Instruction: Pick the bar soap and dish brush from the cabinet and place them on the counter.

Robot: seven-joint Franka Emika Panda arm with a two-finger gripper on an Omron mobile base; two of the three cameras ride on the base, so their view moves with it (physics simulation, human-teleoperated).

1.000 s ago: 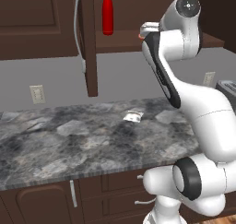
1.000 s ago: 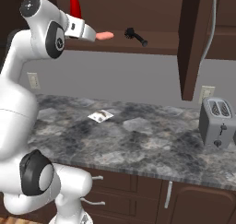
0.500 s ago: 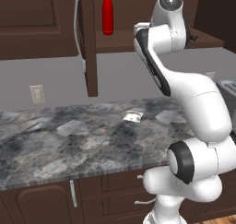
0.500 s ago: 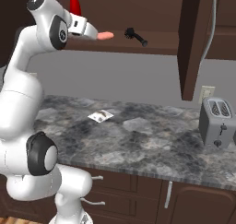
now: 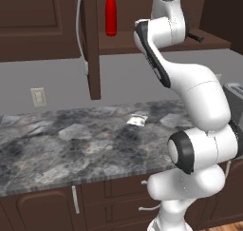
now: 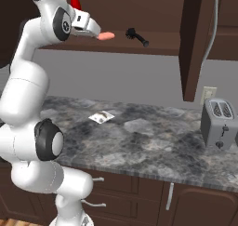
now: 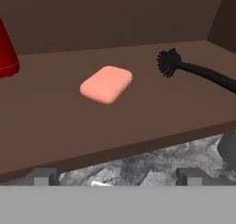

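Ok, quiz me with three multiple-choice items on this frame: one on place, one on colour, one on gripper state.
1. Where is the soap?
A. on the counter
B. on the cabinet shelf
C. in the gripper

2. What colour is the bottle?
A. red
B. green
C. white

3. How is the gripper?
A. shut on the brush
B. shut on nothing
C. open

Answers:
1 B: it lies flat on the shelf, between bottle and brush.
2 A: red in both base views.
3 C: the fingertips stand wide apart in the hand view, nothing between them.
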